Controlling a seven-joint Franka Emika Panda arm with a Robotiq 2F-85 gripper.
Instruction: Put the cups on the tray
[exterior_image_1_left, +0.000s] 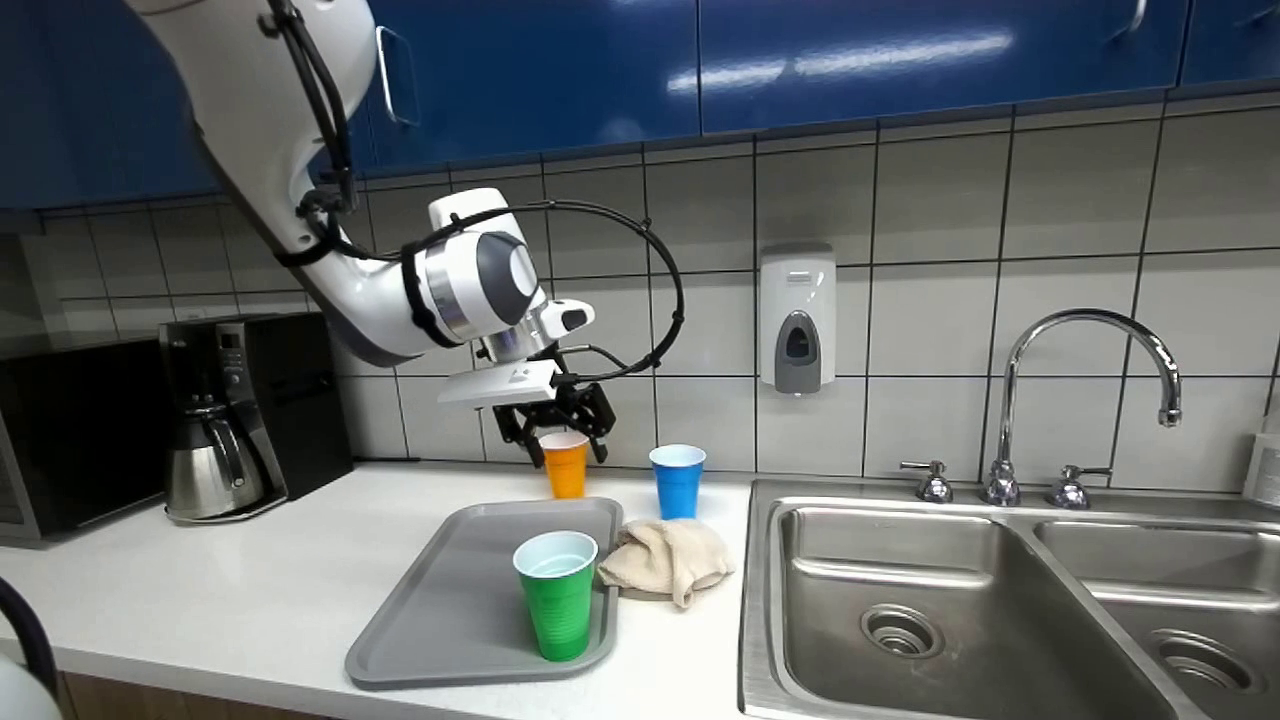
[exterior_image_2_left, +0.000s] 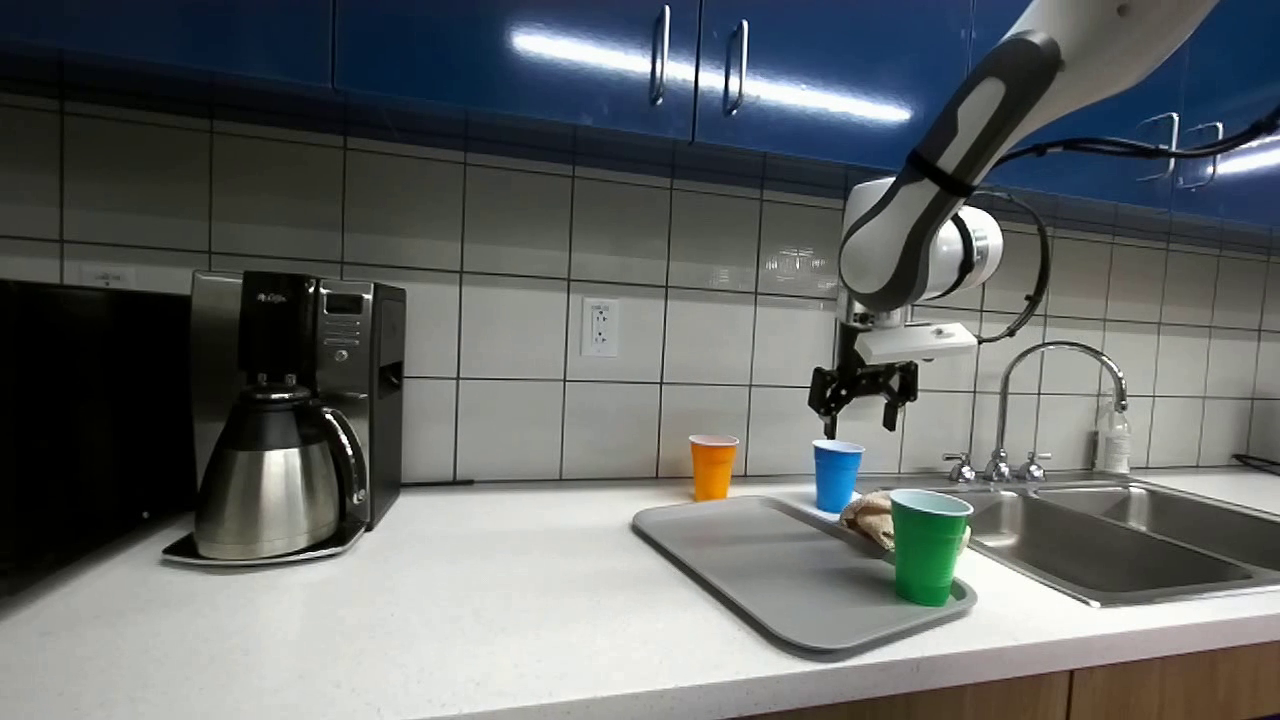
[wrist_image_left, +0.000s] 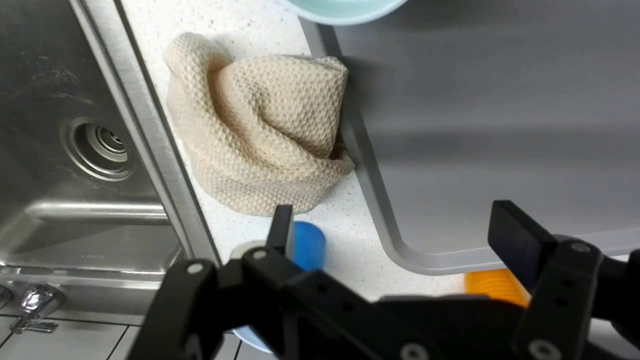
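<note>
An exterior view shows the green cup (exterior_image_1_left: 560, 610) upright on the tray (exterior_image_1_left: 450, 600), near a corner; the blue cup (exterior_image_1_left: 678, 488) and orange cup (exterior_image_1_left: 566, 470) stand off it, on the surface (exterior_image_1_left: 230, 580). Above that, the hand (exterior_image_2_left: 860, 428) hangs spread wide, gripping nothing. Coming down off-centre could topple the blue cup; squeezing too hard would probably buckle it. The crumpled cloth (wrist_image_left: 265, 130) at the tray's edge might snag a cup carried low.

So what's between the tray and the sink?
In the wrist view, a bunched beige cloth lies there on the counter, and the blue cup stands beyond it, nearer the tiled wall.
</note>
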